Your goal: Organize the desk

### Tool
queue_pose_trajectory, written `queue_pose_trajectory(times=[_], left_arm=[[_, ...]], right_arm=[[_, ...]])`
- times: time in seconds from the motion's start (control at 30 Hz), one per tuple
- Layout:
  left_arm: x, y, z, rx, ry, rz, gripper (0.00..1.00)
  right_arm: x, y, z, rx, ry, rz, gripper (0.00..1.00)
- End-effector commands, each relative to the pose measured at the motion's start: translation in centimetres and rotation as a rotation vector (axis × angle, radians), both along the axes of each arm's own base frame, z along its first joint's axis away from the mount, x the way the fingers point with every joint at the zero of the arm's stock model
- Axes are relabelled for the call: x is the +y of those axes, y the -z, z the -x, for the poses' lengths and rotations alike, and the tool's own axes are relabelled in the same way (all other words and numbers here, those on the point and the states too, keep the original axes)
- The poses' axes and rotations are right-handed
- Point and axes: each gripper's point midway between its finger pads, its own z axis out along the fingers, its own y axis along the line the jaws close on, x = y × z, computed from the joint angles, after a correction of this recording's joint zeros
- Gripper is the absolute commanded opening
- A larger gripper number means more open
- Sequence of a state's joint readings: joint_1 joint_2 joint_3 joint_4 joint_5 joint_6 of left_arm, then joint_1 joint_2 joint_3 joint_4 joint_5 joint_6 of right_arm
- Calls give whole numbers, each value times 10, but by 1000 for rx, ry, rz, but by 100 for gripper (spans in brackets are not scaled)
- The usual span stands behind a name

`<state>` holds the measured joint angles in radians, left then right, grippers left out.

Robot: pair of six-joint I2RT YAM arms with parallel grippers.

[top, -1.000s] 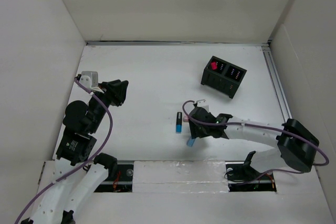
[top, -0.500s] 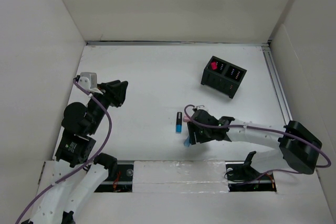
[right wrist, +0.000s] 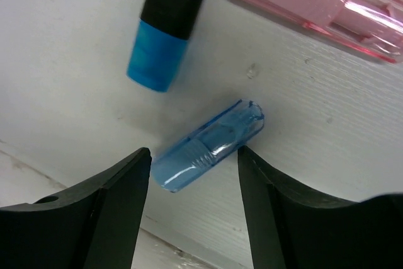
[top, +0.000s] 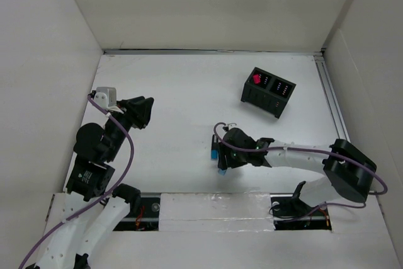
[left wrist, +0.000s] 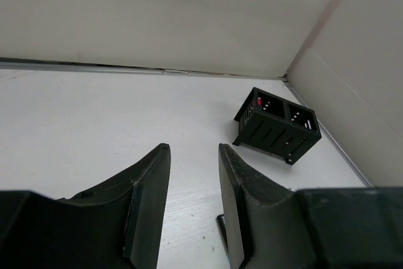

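Note:
The white desk holds a black marker with a blue end and a loose clear blue cap near the front edge. My right gripper is low over the cap. In the right wrist view its jaws stand open on either side of the blue cap, which lies flat on the desk. The marker and a clear pink piece lie just beyond it. My left gripper is open and empty, raised at the left.
A black slotted organizer with a red item in one compartment stands at the back right and also shows in the left wrist view. White wall panels enclose the desk. A metal rail runs along the right edge.
My right gripper has moved left, coming down around the blue cap. The cap has shifted a little left. The left arm has not moved.

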<state>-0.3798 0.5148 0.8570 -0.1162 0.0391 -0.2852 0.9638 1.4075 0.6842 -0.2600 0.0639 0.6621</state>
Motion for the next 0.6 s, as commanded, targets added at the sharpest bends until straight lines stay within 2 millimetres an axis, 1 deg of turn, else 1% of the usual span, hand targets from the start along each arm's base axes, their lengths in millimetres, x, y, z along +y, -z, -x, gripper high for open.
queue_pose_trajectory(times=[0.0,0.07,0.13,0.17,0.2,0.27,0.33,0.37,0.4,0.43,0.47,0.57], left_arm=[[-3,-12,1,-45,20,14,32],[-3,-12,2,-46,18,15,33],[-3,-12,2,-45,18,15,32],[-3,-12,2,-46,18,15,33],[-3,-13,2,-49,18,16,32],[-3,-13,2,-48,18,16,32],[-3,-12,2,-45,17,15,32],[-2,-12,2,-47,15,14,32],[-2,-12,2,-47,15,14,32],[-3,-12,2,-47,16,14,32],[-2,-11,1,-44,15,13,32],[-2,-12,1,-44,13,13,33]], right_arm=[[20,-10,-11,-40,-11,-47,64],[16,-6,-18,-63,11,-8,64],[15,-6,-25,-86,14,24,64],[10,-1,-33,-109,17,85,62],[4,7,-35,-108,19,137,62],[4,8,-38,-114,17,153,60],[1,16,-35,-120,-1,207,57],[1,15,-39,-130,7,221,53],[-5,20,-37,-135,8,270,48],[-7,21,-38,-136,15,286,48],[-7,22,-37,-141,12,300,45],[-10,26,-34,-143,15,320,44]])
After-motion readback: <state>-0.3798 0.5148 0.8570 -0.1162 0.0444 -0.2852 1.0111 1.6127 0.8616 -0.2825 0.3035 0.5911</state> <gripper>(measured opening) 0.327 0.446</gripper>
